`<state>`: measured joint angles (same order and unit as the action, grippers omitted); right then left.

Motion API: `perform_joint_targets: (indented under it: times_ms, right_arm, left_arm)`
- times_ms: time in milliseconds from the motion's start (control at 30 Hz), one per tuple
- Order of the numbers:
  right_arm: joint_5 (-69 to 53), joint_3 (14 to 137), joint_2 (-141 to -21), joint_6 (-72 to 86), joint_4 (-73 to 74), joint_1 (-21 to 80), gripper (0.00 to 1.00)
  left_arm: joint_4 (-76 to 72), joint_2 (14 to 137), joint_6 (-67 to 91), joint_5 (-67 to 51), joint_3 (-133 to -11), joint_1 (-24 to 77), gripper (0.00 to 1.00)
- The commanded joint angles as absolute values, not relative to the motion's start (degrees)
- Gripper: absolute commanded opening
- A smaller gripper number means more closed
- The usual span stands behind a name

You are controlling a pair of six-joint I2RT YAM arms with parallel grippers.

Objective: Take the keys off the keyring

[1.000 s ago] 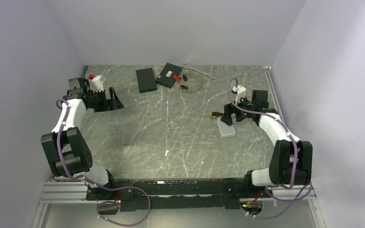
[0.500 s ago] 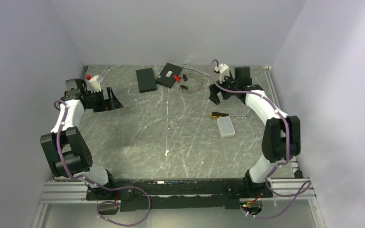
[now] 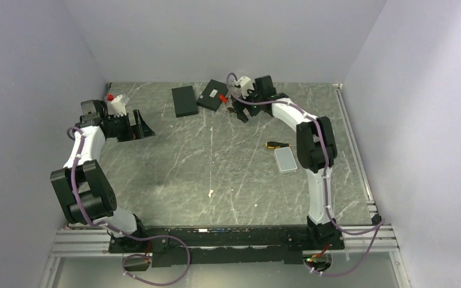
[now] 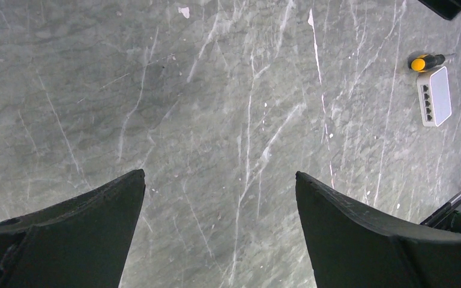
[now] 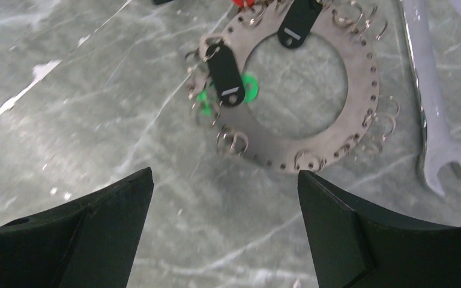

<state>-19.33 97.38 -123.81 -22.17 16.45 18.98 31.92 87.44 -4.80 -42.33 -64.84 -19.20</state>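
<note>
The right claw [image 5: 223, 180] hangs wide open and empty over the near rim of the keyring [image 5: 360, 78]. The ring lies flat close to the worktop's [image 3: 216, 174] far edge, about midway along it. The right arm stretches out long from the near edge, wrist tipped down. The keys [image 5: 227, 75], with black, green and red heads, sit on small loops along one side of the ring. A silver wrench [image 5: 432, 108] lies just beside the ring's other side. Two black boxes [image 3: 184, 101] sit further left along the far edge. A screwdriver [image 3: 275, 144] and a white box [image 3: 286, 159] lie beside the arm's elbow, well apart from the ring. The left claw [image 3: 141, 126], also wide and empty, hovers near the left edge, its arm folded.
</note>
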Motion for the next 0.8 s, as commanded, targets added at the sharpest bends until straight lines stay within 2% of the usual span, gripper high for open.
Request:
perform_joint_targets:
  times_ms: [0, 367, 767]
  right_arm:
    - [-14.3, 106.9, -129.0, -22.9, 18.3, 20.1, 0.92]
    - [-15.7, 114.0, -136.0, -25.2, 20.2, 23.0, 0.82]
    - [-14.8, 119.2, -141.5, -25.4, 21.9, 23.9, 0.60]
  left_arm:
    - [30.9, 86.0, -4.3, -45.2, -64.4, -19.7, 0.99]
    - [30.7, 86.6, -4.3, -45.5, -64.2, -19.8, 0.99]
    - [30.8, 87.0, -4.4, -45.7, -64.2, -20.1, 0.99]
